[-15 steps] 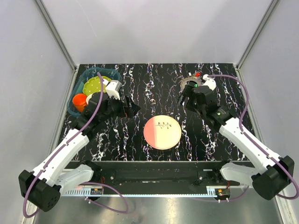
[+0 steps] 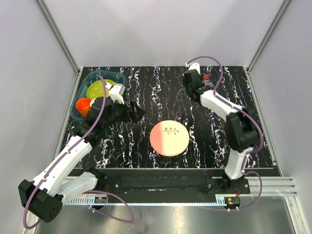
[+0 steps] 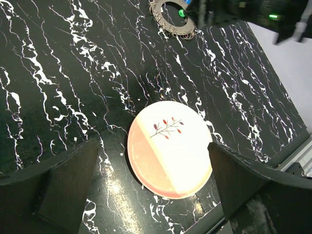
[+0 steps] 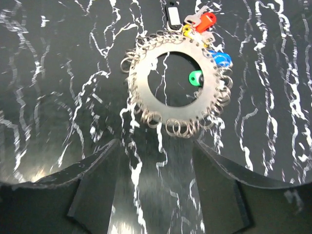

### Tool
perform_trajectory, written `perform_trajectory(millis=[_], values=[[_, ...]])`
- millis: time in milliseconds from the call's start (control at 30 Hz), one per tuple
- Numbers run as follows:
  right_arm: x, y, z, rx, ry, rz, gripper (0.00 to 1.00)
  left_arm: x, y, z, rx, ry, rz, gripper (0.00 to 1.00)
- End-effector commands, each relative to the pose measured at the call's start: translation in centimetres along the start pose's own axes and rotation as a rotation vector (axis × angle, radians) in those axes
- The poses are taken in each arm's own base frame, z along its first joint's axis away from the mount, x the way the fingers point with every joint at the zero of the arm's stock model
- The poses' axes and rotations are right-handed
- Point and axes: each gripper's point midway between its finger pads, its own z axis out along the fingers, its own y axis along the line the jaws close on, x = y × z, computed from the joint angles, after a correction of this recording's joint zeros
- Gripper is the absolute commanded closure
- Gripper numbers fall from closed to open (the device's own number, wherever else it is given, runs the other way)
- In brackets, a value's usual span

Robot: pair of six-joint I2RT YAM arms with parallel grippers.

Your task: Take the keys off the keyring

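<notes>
The keyring (image 4: pixel 146 92) lies flat on the black marbled table, a silvery disc rimmed with small split rings. Keys hang on its far side: red (image 4: pixel 207 20), blue (image 4: pixel 222 59) and green (image 4: pixel 195 77). My right gripper (image 4: pixel 156 195) is open and empty, with its fingers just short of the ring's near rim. From above, the right gripper (image 2: pixel 192 87) covers most of the ring; only the red key (image 2: pixel 206 77) and a blue bit show. My left gripper (image 3: pixel 153 190) is open and empty, pointing toward the pink plate (image 3: pixel 170 148). The keyring also shows in the left wrist view (image 3: pixel 168 27).
The pink plate (image 2: pixel 169 138) lies at the table's middle front. A teal bin (image 2: pixel 78 113) at the far left holds a green plate (image 2: pixel 97 88) and an orange cup (image 2: pixel 83 104). Grey walls stand along the table's far and side edges.
My right arm has stretched toward the far edge, and its gripper has moved down over the keyring. The left arm has not moved.
</notes>
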Motion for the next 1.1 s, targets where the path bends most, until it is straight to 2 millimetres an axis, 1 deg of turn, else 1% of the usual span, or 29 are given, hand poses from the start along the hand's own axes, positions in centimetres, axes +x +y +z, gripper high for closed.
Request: perform_trajectory(millis=[0, 33, 67, 100, 133, 167, 200, 233, 267, 300, 333, 367, 533, 567, 633, 667, 700, 733, 900, 1067], values=[[0.8, -0.1, 5.9, -0.030, 0.066, -0.138, 0.36, -1.8, -0.7, -0.6, 0.018, -0.068, 0.025, 0.01], [-0.3, 0.1, 6.7, -0.039, 0.056, -0.135, 0.38, -1.7, -0.6, -0.6, 0.017, -0.065, 0.024, 0.01], [1.9, 0.7, 8.1, -0.056, 0.118, -0.160, 0.40, -1.7, -0.6, -0.6, 0.016, -0.067, 0.026, 0.01], [0.9, 0.9, 8.8, -0.082, 0.109, -0.143, 0.44, -1.8, -0.6, -0.6, 0.014, -0.071, 0.028, 0.01], [1.2, 1.0, 9.4, -0.092, 0.126, -0.142, 0.45, -1.8, -0.6, -0.6, 0.013, -0.072, 0.028, 0.01], [2.3, 1.1, 10.2, -0.097, 0.154, -0.151, 0.46, -1.7, -0.5, -0.6, 0.010, -0.070, 0.027, 0.01], [1.9, 1.0, 10.6, -0.104, 0.150, -0.141, 0.47, -1.8, -0.5, -0.5, 0.012, -0.069, 0.027, 0.01], [2.0, 0.9, 11.0, -0.110, 0.156, -0.140, 0.48, -1.8, -0.6, -0.5, 0.015, -0.068, 0.027, 0.01], [2.8, 1.0, 11.5, -0.116, 0.176, -0.143, 0.48, -1.7, -0.7, -0.4, 0.022, -0.062, 0.028, 0.01], [2.5, 1.3, 11.7, -0.138, 0.172, -0.137, 0.48, -1.6, -0.6, -0.3, 0.020, -0.057, 0.026, 0.01], [2.7, 1.2, 12.0, -0.142, 0.180, -0.133, 0.48, -1.6, -0.7, -0.3, 0.022, -0.057, 0.026, 0.01], [3.4, 1.4, 12.3, -0.148, 0.199, -0.139, 0.49, -1.6, -0.7, -0.3, 0.026, -0.054, 0.026, 0.01], [4.0, 1.7, 12.8, -0.175, 0.221, -0.149, 0.51, -1.2, -0.7, 0.2, 0.028, -0.040, 0.015, 0.01], [4.4, 1.7, 12.8, -0.180, 0.236, -0.156, 0.51, -1.1, -0.8, 0.3, 0.034, -0.034, 0.013, 0.01], [4.6, 1.7, 12.8, -0.186, 0.246, -0.165, 0.51, -0.9, -0.8, 0.5, 0.040, -0.020, 0.005, 0.01], [5.1, 1.6, 12.7, -0.188, 0.265, -0.167, 0.52, -0.8, -1.1, 0.6, 0.054, -0.014, 0.001, 0.01], [5.1, 1.8, 12.7, -0.206, 0.271, -0.164, 0.52, -0.8, -1.2, 0.6, 0.060, -0.011, -0.001, 0.01], [5.5, 2.0, 12.5, -0.217, 0.291, -0.168, 0.52, -0.8, -1.3, 0.7, 0.063, -0.007, -0.001, 0.01], [6.5, 1.7, 12.5, -0.211, 0.327, -0.173, 0.52, -0.7, -1.4, 0.6, 0.068, -0.006, -0.004, 0.01], [7.3, 1.8, 12.3, -0.217, 0.353, -0.174, 0.55, -0.8, -1.4, 0.4, 0.070, -0.015, -0.005, 0.01]])
